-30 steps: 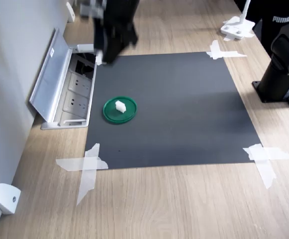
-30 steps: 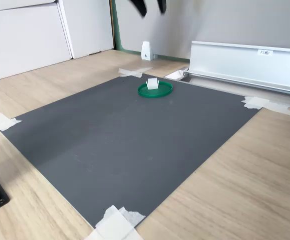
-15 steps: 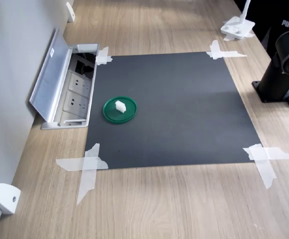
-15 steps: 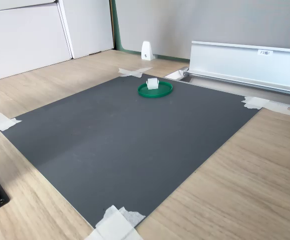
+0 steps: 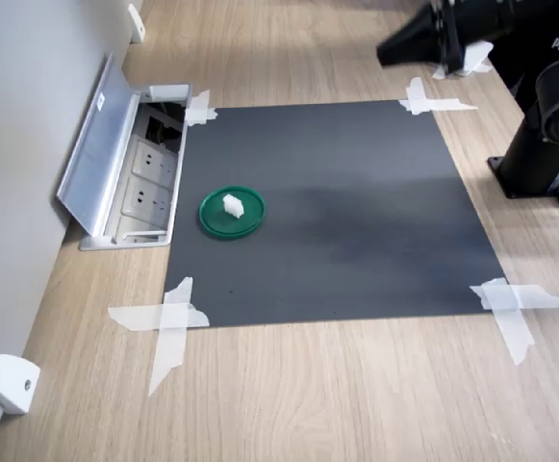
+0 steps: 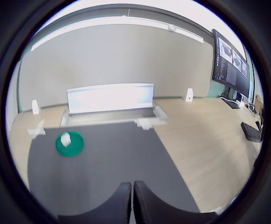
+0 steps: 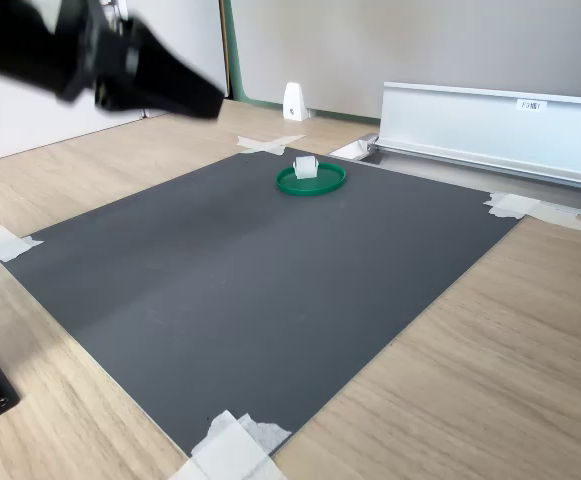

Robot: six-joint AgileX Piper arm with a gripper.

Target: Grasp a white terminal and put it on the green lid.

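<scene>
Wrist view shows the gripper [image 6: 131, 200] clenched on nothing, well apart from the white terminal [image 6: 66, 139], which already sits on the green lid [image 6: 74, 148] at the mat's far left. Little risk remains; a stray swing could knock it off.

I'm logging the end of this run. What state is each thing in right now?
white terminal: resting on the green lid, not held.
green lid: flat on the dark mat, rim up.
gripper: shut, empty, raised far from the lid.
socket box cover: flipped open, sockets exposed.
dark mat: flat, corners taped to the table.
</scene>
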